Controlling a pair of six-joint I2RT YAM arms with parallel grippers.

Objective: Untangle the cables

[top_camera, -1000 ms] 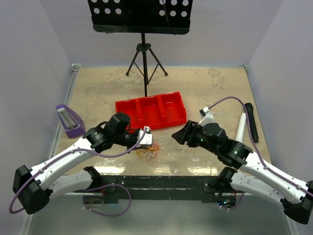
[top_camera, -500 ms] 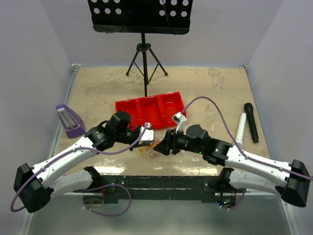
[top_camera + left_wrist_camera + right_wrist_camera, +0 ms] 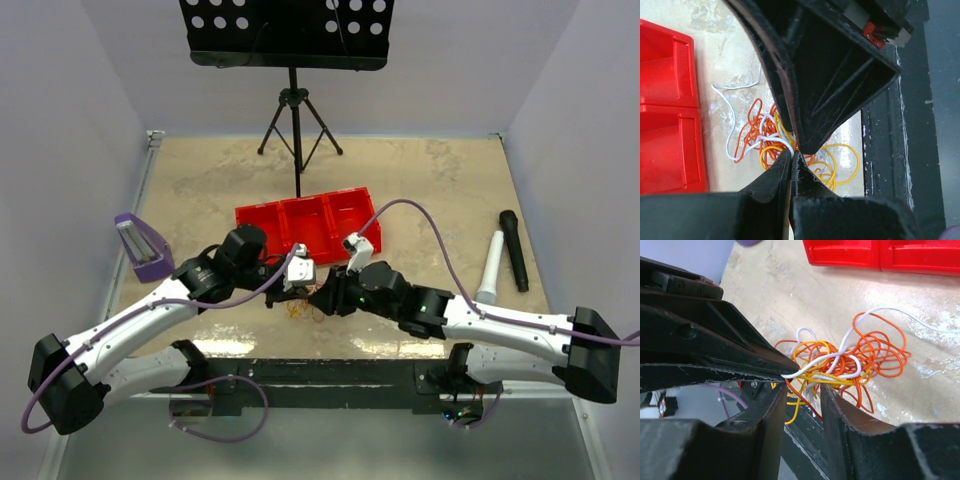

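The cables — a loose knot of orange, yellow, white loops.

Overhead, two close wrists, sharing cables

cables just before tray

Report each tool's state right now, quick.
Left tool: closed, pinching a white strand of the cables.
Right tool: open, jaws apart with strands of the clump between them, not gripping.
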